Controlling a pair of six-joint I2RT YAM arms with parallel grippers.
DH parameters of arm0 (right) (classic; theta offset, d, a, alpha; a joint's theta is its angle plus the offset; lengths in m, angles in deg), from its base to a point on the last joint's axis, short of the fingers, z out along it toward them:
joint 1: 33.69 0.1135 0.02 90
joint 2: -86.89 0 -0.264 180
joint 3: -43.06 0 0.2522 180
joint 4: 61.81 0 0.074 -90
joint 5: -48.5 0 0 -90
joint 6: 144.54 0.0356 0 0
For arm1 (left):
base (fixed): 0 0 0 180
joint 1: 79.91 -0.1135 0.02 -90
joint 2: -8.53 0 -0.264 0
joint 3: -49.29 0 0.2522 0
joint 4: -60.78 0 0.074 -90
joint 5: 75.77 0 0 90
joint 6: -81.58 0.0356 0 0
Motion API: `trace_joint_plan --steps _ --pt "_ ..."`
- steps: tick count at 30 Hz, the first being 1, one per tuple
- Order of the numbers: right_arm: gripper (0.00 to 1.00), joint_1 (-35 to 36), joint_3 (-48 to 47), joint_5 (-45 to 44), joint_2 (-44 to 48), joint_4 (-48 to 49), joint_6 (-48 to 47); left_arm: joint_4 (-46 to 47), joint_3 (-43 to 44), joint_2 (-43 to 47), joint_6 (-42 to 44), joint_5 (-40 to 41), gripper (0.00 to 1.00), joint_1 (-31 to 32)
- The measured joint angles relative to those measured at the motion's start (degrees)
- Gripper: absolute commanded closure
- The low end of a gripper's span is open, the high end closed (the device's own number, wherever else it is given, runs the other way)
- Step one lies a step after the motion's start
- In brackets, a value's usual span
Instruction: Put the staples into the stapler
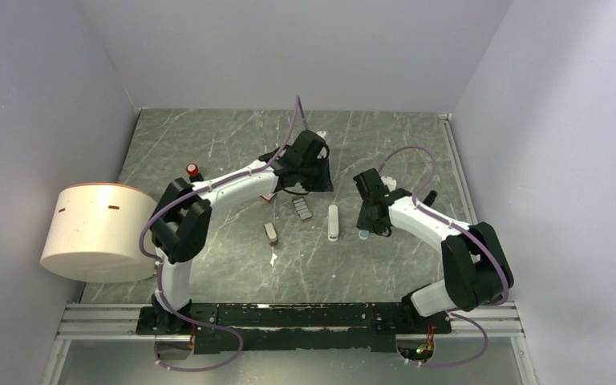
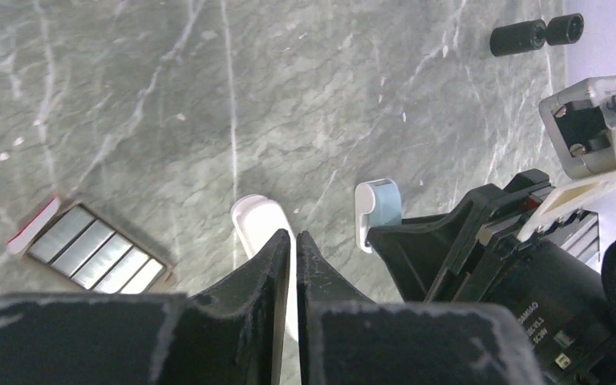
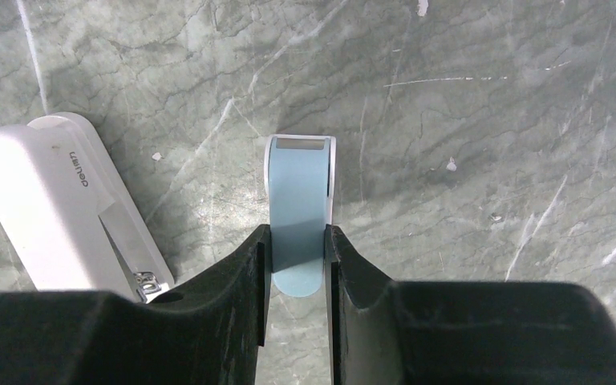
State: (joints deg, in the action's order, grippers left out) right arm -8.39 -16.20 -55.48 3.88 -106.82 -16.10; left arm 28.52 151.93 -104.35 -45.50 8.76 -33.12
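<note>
The stapler (image 1: 270, 233) sits untouched at 8 o'clock from the staples (image 1: 302, 208). Empty left gripper (image 2: 294, 237) is pinched shut; right gripper (image 3: 297, 233) straddles the light-blue stapler (image 3: 298, 184), wrong one I think. Loading hasn't started: next, get the beige one open.

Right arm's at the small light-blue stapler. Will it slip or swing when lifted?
The small light-blue plastic stapler looks smooth, probably slippery. The right gripper flanks only its near end, so the far end may swing down. Small, so likely light.
</note>
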Motion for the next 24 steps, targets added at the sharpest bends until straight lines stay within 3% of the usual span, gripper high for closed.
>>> trace_joint_plan --steps 15,16,18,20,21,24 --pt "0.28 0.00 -2.95 -3.56 2.58 -4.50 0.20 -4.63 -9.01 13.29 4.70 8.13 0.63 -3.15" --pt "0.24 -0.02 -3.34 -3.72 3.52 -4.90 0.11 -5.11 -9.40 14.19 4.92 8.87 0.57 -3.26" --pt "0.02 0.00 -4.17 -3.89 5.73 -5.49 -0.28 -6.25 -10.32 16.50 5.49 10.78 0.36 -3.58" --pt "0.00 -0.02 -5.16 -4.11 8.90 -6.05 -0.96 -7.72 -11.45 19.96 6.36 12.94 0.21 -3.61" --pt "0.00 -0.02 -5.66 -4.48 10.62 -6.45 -1.29 -8.20 -12.41 22.38 6.82 13.81 0.07 -3.63" --pt "0.00 0.00 -7.45 -5.88 15.19 -8.33 -1.60 -9.70 -15.80 31.23 8.63 16.55 0.03 -3.61"
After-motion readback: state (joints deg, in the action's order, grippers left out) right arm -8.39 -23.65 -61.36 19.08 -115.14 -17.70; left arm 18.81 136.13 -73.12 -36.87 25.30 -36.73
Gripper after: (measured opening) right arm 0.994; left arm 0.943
